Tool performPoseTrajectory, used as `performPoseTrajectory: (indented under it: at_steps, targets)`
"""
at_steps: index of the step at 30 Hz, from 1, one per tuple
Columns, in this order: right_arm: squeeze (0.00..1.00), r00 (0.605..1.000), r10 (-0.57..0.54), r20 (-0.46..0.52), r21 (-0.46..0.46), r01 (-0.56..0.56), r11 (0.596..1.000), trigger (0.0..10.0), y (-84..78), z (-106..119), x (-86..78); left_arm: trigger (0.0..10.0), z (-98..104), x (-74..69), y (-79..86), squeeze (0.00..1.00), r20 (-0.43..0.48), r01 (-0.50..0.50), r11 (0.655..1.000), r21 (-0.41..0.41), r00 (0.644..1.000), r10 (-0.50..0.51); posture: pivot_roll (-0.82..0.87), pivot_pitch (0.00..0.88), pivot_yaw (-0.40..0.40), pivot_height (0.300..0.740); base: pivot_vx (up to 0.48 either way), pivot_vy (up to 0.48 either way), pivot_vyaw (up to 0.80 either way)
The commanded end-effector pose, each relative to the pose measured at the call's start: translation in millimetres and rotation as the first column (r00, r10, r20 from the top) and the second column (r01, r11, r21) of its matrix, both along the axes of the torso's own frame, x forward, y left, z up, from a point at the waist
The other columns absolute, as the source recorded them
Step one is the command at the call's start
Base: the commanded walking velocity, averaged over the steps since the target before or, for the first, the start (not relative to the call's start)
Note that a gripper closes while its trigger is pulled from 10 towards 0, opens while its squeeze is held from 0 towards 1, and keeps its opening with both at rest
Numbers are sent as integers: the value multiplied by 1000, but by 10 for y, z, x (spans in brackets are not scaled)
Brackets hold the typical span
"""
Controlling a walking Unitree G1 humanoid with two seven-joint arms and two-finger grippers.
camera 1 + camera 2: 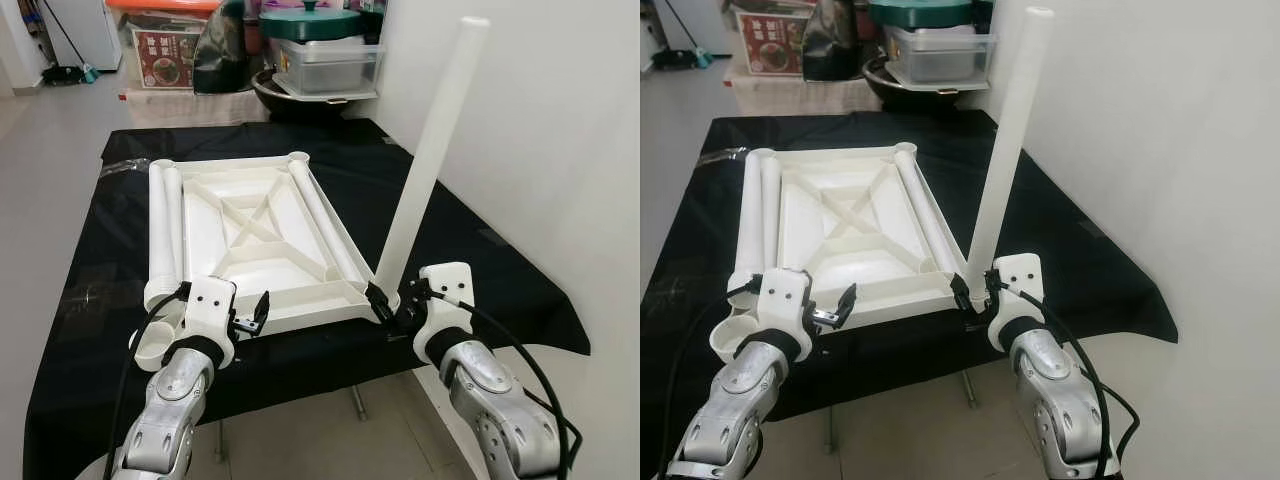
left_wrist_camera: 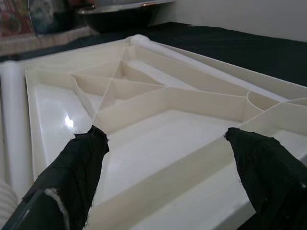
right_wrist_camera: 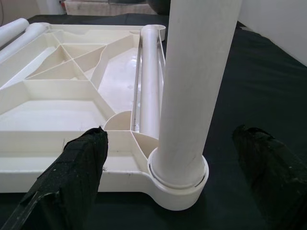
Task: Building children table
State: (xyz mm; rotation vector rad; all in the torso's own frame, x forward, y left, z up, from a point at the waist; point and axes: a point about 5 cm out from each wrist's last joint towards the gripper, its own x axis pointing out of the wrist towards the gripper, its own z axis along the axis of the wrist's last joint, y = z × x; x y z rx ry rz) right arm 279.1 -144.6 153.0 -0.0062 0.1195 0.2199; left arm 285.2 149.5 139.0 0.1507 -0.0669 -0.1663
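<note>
Both grippers sit at the near edge of the upturned white tabletop (image 1: 250,225) on a black cloth (image 1: 90,270). Right gripper (image 1: 390,300), fingers spread, flanks the upright leg (image 1: 425,165) socketed in the near right corner. Left gripper (image 1: 250,318) is open, empty. Loose legs (image 1: 163,225) lie along both sides.

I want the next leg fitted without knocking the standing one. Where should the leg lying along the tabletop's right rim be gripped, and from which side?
Grip the lying leg around its round middle, coming from above: tabletop ribs block its inner side, and the upright leg stands at its near end, by the right gripper.
</note>
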Motion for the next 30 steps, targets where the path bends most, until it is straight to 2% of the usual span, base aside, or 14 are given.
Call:
performPoseTrajectory:
  at_steps: [1, 3, 6, 7, 9, 10, 12, 15, 17, 21, 22, 24, 29, 30]
  targets:
    - [0, 1000, 9, -4, 7, -9, 1000, 10000, 31, 6, 25, 10000, 99, -3, -8, 0, 53, 15, 995, 103, 998, -20, 34, 0, -74, 740, 0, 0, 0]
    - [0, 1000, 9, -4, 7, -9, 1000, 10000, 31, 6, 25, 10000, 99, -3, -8, 0, 53, 15, 995, 103, 998, -20, 34, 0, -74, 740, 0, 0, 0]
    - [0, 999, 31, 19, 38, -31, 999, 10000, 84, 76, 117, 10000, 251, -22, 122, 0, 83, 9, 939, 343, 996, -40, 50, 0, -81, 740, 0, 0, 0]
    - [0, 999, 31, 19, 38, -31, 999, 10000, 84, 76, 117, 10000, 251, -22, 122, 0, 83, 9, 939, 343, 996, -40, 50, 0, -81, 740, 0, 0, 0]
    - [0, 999, 41, 20, 58, -42, 997, 10000, 88, 103, 174, 10000, 294, -68, 324, 0, 58, -29, 878, 478, 998, 1, 73, 0, -90, 740, 0, 0, 0]
    - [0, 999, 41, 20, 58, -42, 997, 10000, 88, 103, 174, 10000, 294, -68, 324, 0, 58, -29, 878, 478, 998, 1, 73, 0, -90, 740, 0, 0, 0]
    - [0, 999, 50, 15, 70, -51, 996, 10000, 85, 112, 205, 10000, 313, -123, 468, 0, 28, -39, 825, 564, 999, 28, 85, 0, -96, 740, 0, 0, 0]
    - [0, 999, 53, 12, 74, -53, 996, 10000, 90, 112, 219, 10000, 318, -145, 528, 0, 14, -37, 792, 610, 999, 37, 90, 0, -98, 740, 0, 0, 0]
    - [0, 998, 69, -1, 98, -69, 993, 10000, 141, 96, 235, 10000, 296, -167, 620, 0, -26, -8, 711, 703, 999, 37, 99, 0, -102, 740, 0, 0, 0]
    - [0, 997, 76, -5, 107, -75, 991, 10000, 163, 92, 238, 10000, 284, -169, 637, 0, -42, 7, 692, 722, 999, 34, 99, 0, -102, 740, 0, 0, 0]
    - [0, 995, 94, -13, 118, -92, 989, 10000, 224, 77, 247, 10000, 261, -155, 618, 0, -71, 42, 669, 742, 997, 16, 102, 0, -104, 740, 0, 0, 0]
    - [0, 994, 109, -24, 132, -105, 986, 10000, 253, 68, 249, 10000, 250, -144, 609, 0, -91, 58, 657, 752, 996, 15, 96, 0, -100, 740, 0, 0, 0]
    - [0, 993, 112, -28, 139, -107, 984, 10000, 253, 64, 250, 10000, 246, -144, 617, 0, -101, 62, 649, 758, 995, 23, 96, 0, -100, 740, 0, 0, 0]
    - [0, 993, 105, -56, 170, -95, 981, 10000, 224, 29, 263, 10000, 235, -129, 720, 0, -119, 49, 600, 799, 990, 77, 98, 0, -97, 740, 0, 0, 0]
